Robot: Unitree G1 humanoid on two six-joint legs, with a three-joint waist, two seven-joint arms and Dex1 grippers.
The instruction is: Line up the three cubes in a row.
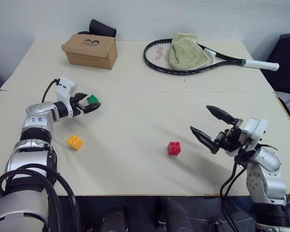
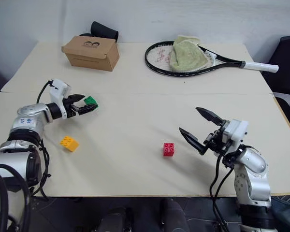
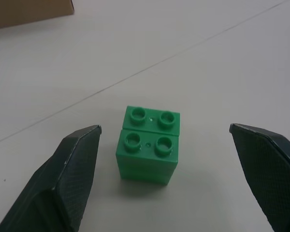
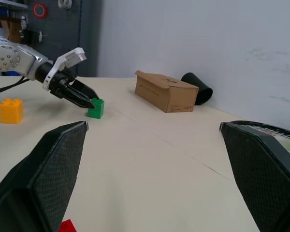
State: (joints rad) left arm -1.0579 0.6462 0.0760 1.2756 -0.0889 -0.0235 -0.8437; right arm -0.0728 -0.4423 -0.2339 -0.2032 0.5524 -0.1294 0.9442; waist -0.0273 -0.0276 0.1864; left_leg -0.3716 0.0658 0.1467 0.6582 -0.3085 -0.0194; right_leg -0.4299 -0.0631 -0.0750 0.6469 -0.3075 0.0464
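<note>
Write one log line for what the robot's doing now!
left gripper: open around green cube, not gripping | right gripper: open, empty | red cube, yellow cube: untouched

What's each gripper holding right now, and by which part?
Nothing. The left gripper is open around the green cube, not touching it; the right gripper is open and empty.

A lab or workshop test setup: a plain pale table [image 1: 135,96] against a bare white wall [image 1: 135,14], strewn with unrelated props, and dark tool shelving [image 4: 43,34] behind.
</note>
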